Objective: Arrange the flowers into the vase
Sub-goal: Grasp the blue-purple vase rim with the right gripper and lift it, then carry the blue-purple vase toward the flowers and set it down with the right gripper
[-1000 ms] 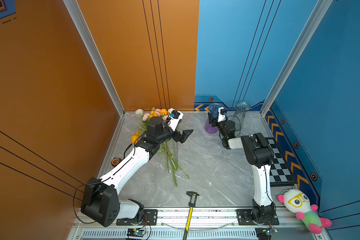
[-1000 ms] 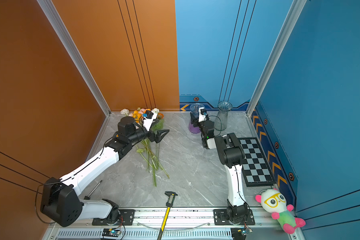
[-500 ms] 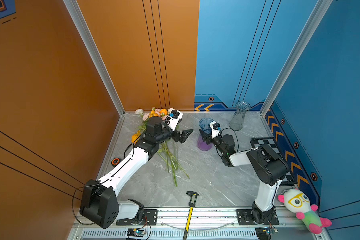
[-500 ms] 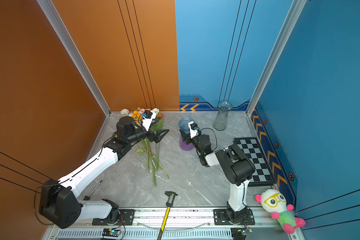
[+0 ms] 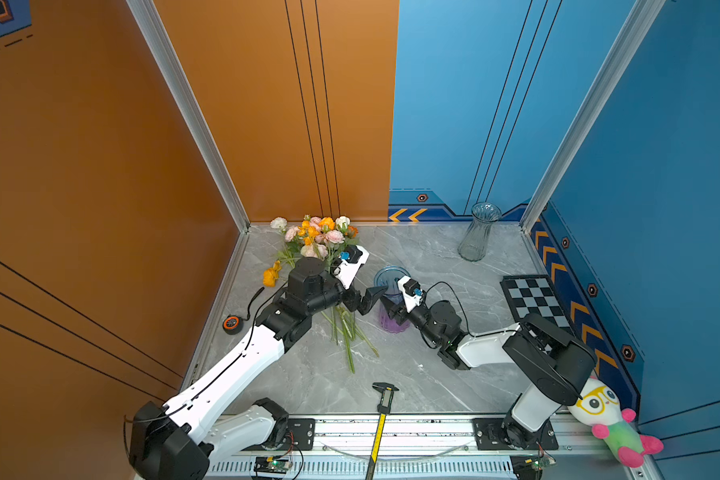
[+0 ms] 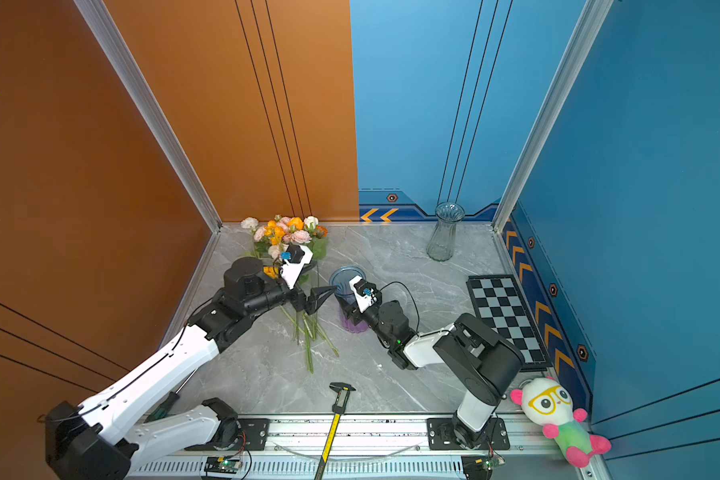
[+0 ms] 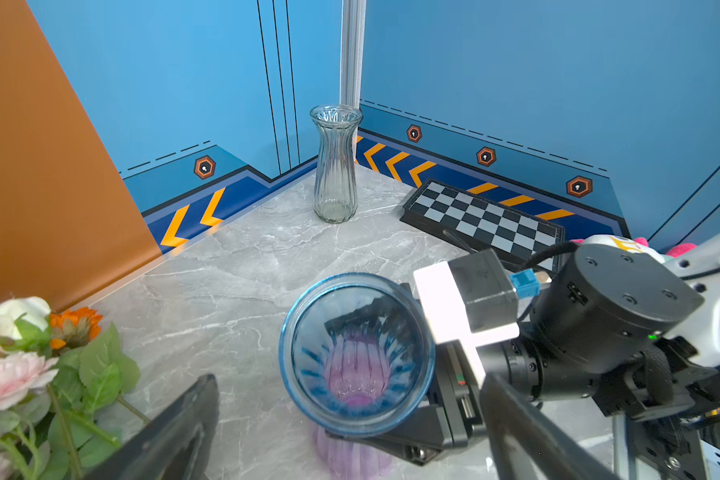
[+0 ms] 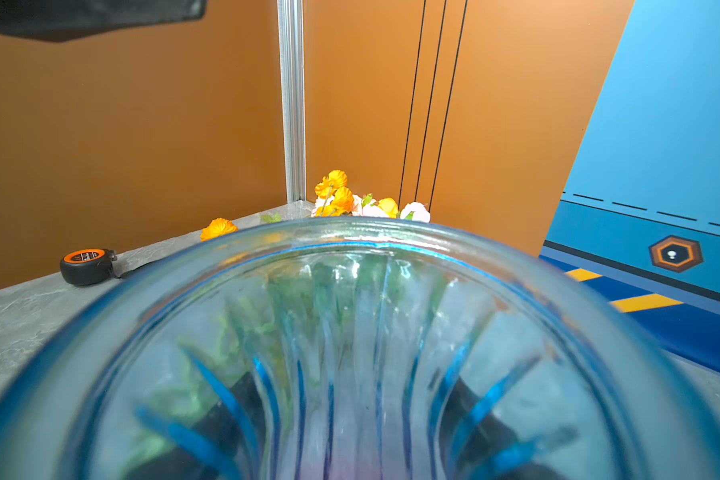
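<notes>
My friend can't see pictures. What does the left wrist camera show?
The right gripper clamps an empty blue and purple glass vase, seen from above. Pink, white and orange flowers lie to one side; a clear glass vase and a chessboard sit far back by the blue wall.

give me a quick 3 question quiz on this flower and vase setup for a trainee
1. True or false: the flowers already stand in the blue vase.
2. What does the right claw grip? A a mug. B the blue vase. C a spoon.
3. Fill in: the left claw is ____, holding nothing.

Key: 1 false (they lie on the table). 2 B. 3 open.
</notes>
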`<action>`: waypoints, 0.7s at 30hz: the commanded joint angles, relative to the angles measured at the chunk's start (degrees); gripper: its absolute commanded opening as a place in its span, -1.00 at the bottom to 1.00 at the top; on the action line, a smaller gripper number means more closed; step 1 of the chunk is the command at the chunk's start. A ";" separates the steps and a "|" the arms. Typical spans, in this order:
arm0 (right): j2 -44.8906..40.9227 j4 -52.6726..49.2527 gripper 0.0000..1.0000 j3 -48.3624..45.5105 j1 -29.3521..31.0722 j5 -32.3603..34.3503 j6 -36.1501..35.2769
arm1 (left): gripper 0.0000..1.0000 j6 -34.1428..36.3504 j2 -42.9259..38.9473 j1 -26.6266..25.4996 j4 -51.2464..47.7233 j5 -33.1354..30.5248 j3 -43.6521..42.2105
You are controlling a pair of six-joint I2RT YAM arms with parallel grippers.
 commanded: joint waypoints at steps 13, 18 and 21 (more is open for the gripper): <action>-2.17 9.62 -0.08 -2.89 1.99 9.87 2.86 | 0.96 -3.83 -4.76 -0.01 -4.84 -2.52 -4.64; -1.62 9.57 0.09 -3.69 1.99 9.95 4.31 | 0.96 -3.76 -5.16 -0.02 -6.52 -3.87 -4.30; -0.95 9.59 0.14 -4.19 1.99 9.76 4.43 | 0.96 -3.57 -5.33 0.02 -6.45 -4.86 -4.35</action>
